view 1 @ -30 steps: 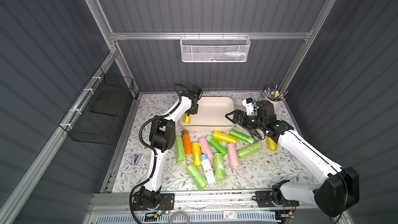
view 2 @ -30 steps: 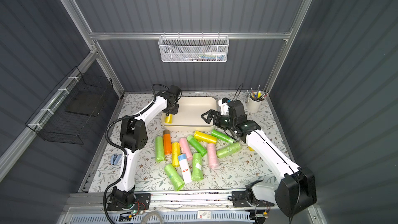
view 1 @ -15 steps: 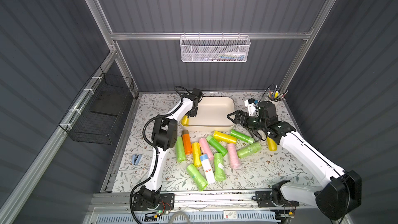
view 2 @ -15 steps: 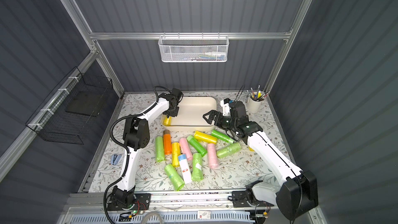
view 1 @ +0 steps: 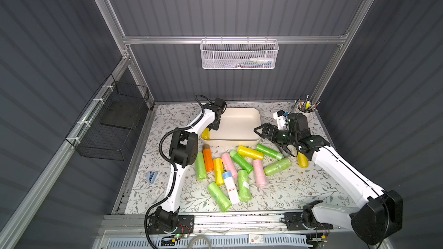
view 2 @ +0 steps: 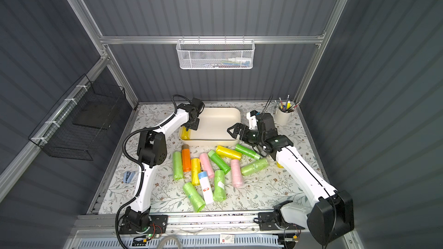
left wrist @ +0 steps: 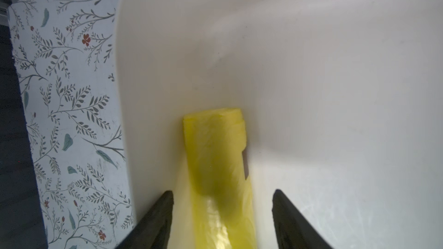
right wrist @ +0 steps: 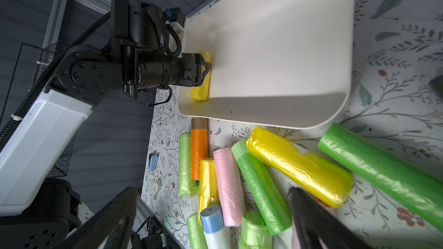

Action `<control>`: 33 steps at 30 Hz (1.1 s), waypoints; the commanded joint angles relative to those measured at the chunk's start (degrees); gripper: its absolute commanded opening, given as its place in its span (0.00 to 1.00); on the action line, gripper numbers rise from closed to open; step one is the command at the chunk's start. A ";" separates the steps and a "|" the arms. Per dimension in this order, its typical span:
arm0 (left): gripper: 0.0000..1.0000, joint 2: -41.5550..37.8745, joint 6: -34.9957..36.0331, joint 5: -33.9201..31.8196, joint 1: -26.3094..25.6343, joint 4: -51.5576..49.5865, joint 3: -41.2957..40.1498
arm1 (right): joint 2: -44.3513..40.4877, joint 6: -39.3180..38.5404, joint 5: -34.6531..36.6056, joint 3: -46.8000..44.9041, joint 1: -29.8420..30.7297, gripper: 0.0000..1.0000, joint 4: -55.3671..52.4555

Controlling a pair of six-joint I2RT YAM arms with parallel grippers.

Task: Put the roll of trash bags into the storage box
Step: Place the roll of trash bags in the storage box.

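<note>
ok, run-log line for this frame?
left pincer: open, straddling yellow roll | yellow roll: lying in box | right pincer: open, empty

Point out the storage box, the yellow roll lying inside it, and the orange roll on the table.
storage box (view 1: 241, 122): a top view, bare inner floor.
yellow roll (left wrist: 215, 154): left wrist view, mid-body.
orange roll (view 1: 208, 161): a top view, orange wrap.

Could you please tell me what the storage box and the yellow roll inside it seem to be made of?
The storage box looks like moulded plastic, smooth and fairly matt: rounded corners, seamless walls, soft sheen. The yellow roll looks like thin plastic film wound tight: translucent, crinkled, glossy highlights.
</note>
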 commanded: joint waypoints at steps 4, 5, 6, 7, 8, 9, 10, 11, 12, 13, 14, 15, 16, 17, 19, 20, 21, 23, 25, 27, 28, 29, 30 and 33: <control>0.73 -3.74 -0.06 -0.07 0.05 -0.30 0.59 | -0.78 -1.05 0.38 -0.70 -0.62 0.99 -0.61; 0.74 -4.08 -0.16 0.10 0.06 -0.14 0.50 | -0.76 -1.05 0.47 -0.69 -0.71 0.99 -0.61; 0.74 -4.30 -0.25 0.34 0.05 -0.03 0.50 | -0.67 -1.09 0.41 -0.72 -0.72 0.99 -0.61; 0.75 -4.62 -0.34 0.77 0.05 0.05 0.50 | -0.59 -1.14 0.31 -0.74 -0.80 0.99 -0.57; 0.75 -5.00 -0.35 1.51 0.05 0.23 0.50 | -0.47 -1.31 0.21 -0.69 -0.81 0.99 -0.53; 0.75 -5.45 -0.44 1.96 0.10 0.33 0.49 | -0.51 -1.47 0.21 -0.70 -0.88 0.99 -0.54; 0.76 -5.70 -0.54 2.39 0.06 0.33 0.49 | -0.50 -1.58 0.28 -0.69 -0.86 0.99 -0.56; 0.77 -6.27 -0.61 2.90 0.05 0.34 0.49 | -0.44 -1.79 0.53 -0.74 -0.94 0.99 -0.53; 0.78 -6.80 -0.57 3.13 0.05 0.09 0.49 | -0.50 -1.93 0.90 -0.62 -0.91 0.99 -0.65; 0.80 -7.31 -0.61 3.14 0.05 -0.14 0.41 | -0.56 -2.02 1.43 -0.46 -0.90 0.99 -0.92; 0.83 -7.92 -0.61 3.14 0.05 -0.44 0.18 | -0.79 -1.98 2.36 -0.39 -0.89 0.99 -1.13; 0.86 -8.85 -0.65 3.12 0.05 -0.36 -0.43 | -1.11 -1.87 2.84 -0.45 -0.89 0.99 -1.07; 0.89 -9.80 -0.70 3.08 0.10 0.03 -1.20 | -1.49 -1.99 3.14 -0.46 -0.89 0.99 -0.90; 0.91 -10.92 -0.70 3.39 0.10 0.59 -2.25 | -1.99 -2.02 3.49 -0.59 -0.92 0.99 -0.72; 0.95 -13.11 -0.99 4.46 0.10 1.27 -3.89 | -2.82 -1.39 4.36 -1.21 -0.84 0.99 -0.17; 0.98 -14.32 -1.29 4.92 0.07 1.40 -4.81 | -3.21 -1.23 4.78 -1.63 -0.75 0.99 0.09; 1.00 -15.62 -1.56 5.43 0.05 1.54 -5.84 | -3.55 -1.36 5.21 -1.83 -0.52 0.99 -0.02; 1.00 -18.49 -1.99 6.10 0.05 1.97 -7.96 | -4.13 -1.97 8.57 -1.92 0.04 0.99 -0.94; 1.00 -21.53 -2.28 6.74 0.05 2.64 -10.40 | -4.15 -2.78 10.05 -1.67 0.63 0.99 -2.18; 1.00 -25.16 -2.56 7.68 0.05 3.10 -13.45 | -3.79 -3.48 11.36 -0.99 1.26 0.99 -3.58; 1.00 -26.76 -2.63 8.22 0.12 3.22 -14.89 | -3.55 -3.87 12.10 -0.52 1.75 0.99 -4.25; 1.00 -28.43 -2.79 8.97 0.07 3.39 -16.63 | -3.14 -4.39 12.90 0.14 2.42 0.99 -4.33; 1.00 -30.32 -3.09 9.90 0.07 3.48 -18.25 | -2.75 -4.88 13.59 0.67 3.03 0.99 -6.25; 1.00 -36.13 -3.86 12.82 0.05 5.43 -25.39 | -1.29 -5.63 16.08 2.31 4.99 0.99 -8.70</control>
